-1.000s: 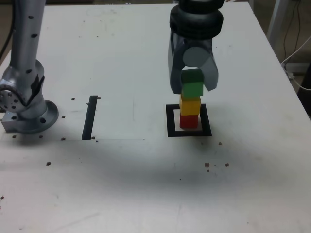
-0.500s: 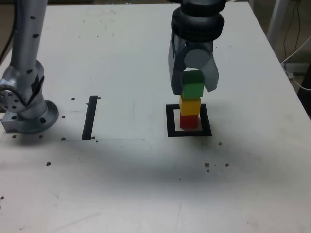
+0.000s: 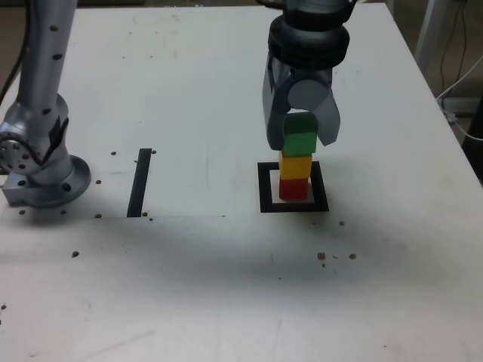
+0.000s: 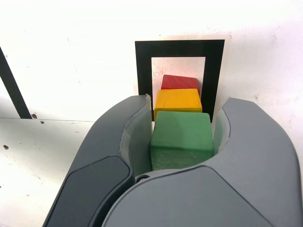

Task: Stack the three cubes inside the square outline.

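The exterior view alone shows the side of the pile: the red cube [image 3: 293, 189] sits inside the square outline [image 3: 320, 188] on the desk [image 3: 196, 286], the yellow cube [image 3: 295, 167] is above it, and the green cube [image 3: 300, 143] is higher still, in the grasp of the gripper [image 3: 303, 142]. It also shows the arm's base [image 3: 49, 181] at the exterior view's left. Both views show both fingers [image 4: 137, 135] flanking the green cube, and the wrist view shows more of the outline's white centre. Whether green touches yellow, I cannot tell.

The cubes are alike, plain and matte. The green one's top face is smooth, with faint scuffs on the side face below it in the wrist view. The outline is flat black; a straight black strip [image 3: 139, 182] lies well apart from it.
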